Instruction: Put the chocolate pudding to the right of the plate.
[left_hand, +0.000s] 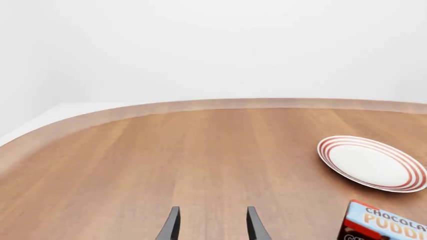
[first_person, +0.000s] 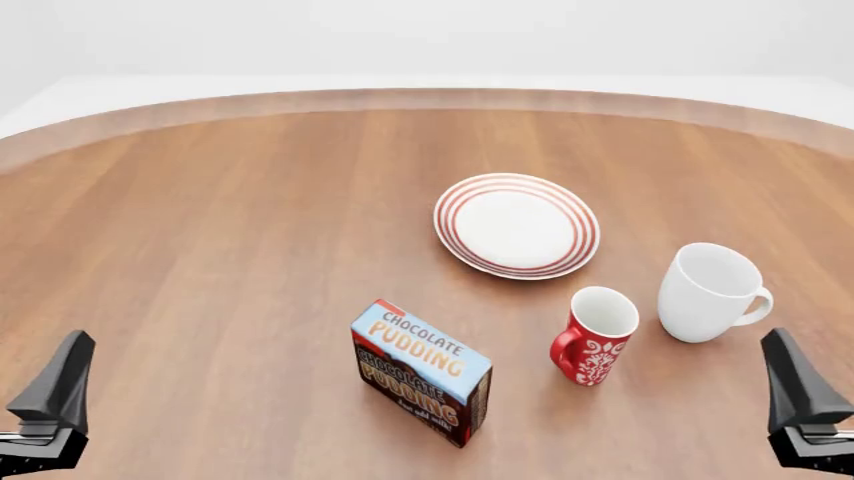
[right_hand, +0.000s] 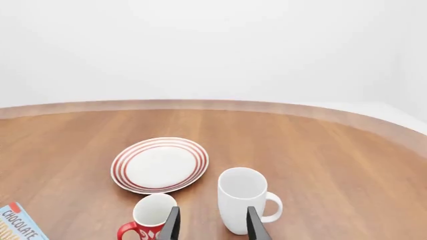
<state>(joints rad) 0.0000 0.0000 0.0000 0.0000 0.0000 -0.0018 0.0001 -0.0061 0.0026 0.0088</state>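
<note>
Both jaws open, empty; chocolate pudding (first_person: 422, 372) near plate (first_person: 517, 225), toward arms' side.

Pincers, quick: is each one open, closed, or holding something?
Left pincer: open, holding nothing.
Right pincer: open, holding nothing; the white mug stands just beyond it.

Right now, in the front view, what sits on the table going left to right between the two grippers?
Left gripper → chocolate pudding → plate → red mug → white mug → right gripper.
</note>
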